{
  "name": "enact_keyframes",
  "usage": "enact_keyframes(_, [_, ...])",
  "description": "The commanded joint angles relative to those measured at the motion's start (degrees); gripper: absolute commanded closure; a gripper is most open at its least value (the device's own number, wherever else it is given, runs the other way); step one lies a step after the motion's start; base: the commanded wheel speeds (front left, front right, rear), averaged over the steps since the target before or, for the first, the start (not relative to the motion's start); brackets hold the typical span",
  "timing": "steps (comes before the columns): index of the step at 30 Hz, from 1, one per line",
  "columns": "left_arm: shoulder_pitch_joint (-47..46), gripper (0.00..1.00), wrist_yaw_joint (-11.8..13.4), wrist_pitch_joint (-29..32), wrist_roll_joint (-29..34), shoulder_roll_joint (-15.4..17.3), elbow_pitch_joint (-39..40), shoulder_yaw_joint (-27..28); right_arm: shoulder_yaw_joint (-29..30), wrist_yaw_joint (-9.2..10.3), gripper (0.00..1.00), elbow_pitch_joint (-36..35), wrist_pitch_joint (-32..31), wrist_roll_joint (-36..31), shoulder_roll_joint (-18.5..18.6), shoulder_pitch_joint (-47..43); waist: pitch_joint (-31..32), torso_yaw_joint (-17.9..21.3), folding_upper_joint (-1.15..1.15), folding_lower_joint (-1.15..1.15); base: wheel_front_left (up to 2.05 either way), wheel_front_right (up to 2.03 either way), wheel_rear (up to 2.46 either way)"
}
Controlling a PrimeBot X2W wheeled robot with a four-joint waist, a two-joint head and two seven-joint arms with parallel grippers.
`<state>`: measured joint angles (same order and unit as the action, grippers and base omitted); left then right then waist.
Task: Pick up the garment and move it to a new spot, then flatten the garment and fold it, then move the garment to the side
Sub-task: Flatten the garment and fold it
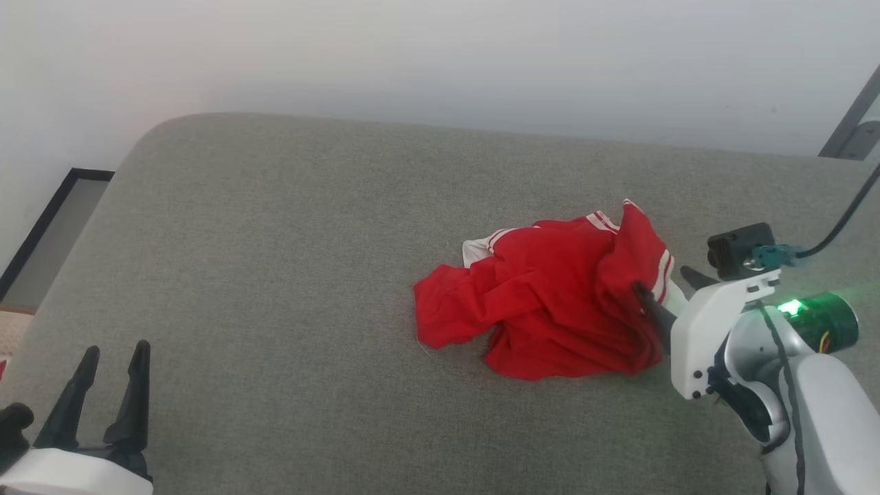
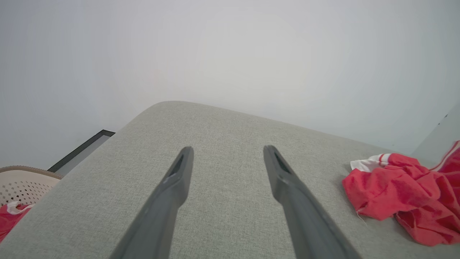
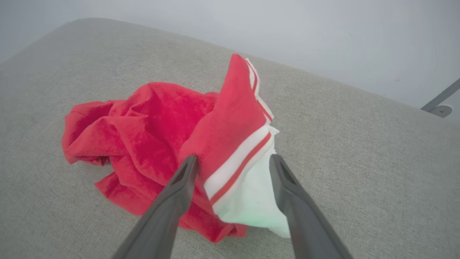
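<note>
The garment (image 1: pixel 543 302) is a bright red shirt lying crumpled on the right half of a grey upholstered surface (image 1: pixel 275 240). One white-striped sleeve end stands up at its right edge. My right gripper (image 1: pixel 663 280) is at that edge and open. In the right wrist view the garment (image 3: pixel 151 129) has its striped sleeve end and a white fold rising between the spread fingers of the right gripper (image 3: pixel 233 158). My left gripper (image 1: pixel 115 348) is open and empty at the lower left, far from the shirt. The left wrist view shows the left gripper (image 2: pixel 227 148) over bare fabric, with the garment (image 2: pixel 402 194) at its right.
A beige perforated basket (image 2: pixel 21 183) holding a red cloth (image 2: pixel 9 219) sits off the surface's left edge. A dark skirting strip runs along the foot of the wall at left. A grey metal strut (image 1: pixel 849 124) stands at the far right. A white wall lies behind.
</note>
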<state>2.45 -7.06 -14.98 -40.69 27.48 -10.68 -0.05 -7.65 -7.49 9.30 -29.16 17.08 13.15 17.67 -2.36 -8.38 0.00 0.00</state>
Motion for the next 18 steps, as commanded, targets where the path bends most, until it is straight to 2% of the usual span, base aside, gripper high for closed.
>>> enact_keyframes(1, [0.79,0.00,0.10,-0.26,0.81,0.03,0.13,0.23,-0.13,0.00,0.00,-0.41,0.35,0.34,-0.05,-0.75,-0.04,0.02,0.00,0.00,0.00,0.00,0.00])
enact_keyframes(18, [0.19,0.00,0.07,-0.26,0.82,-0.26,0.07,0.19,1.58,0.00,0.00,-1.37,0.05,-1.74,0.32,-1.15,-0.48,0.40,0.00,0.00,0.00,0.00,0.00])
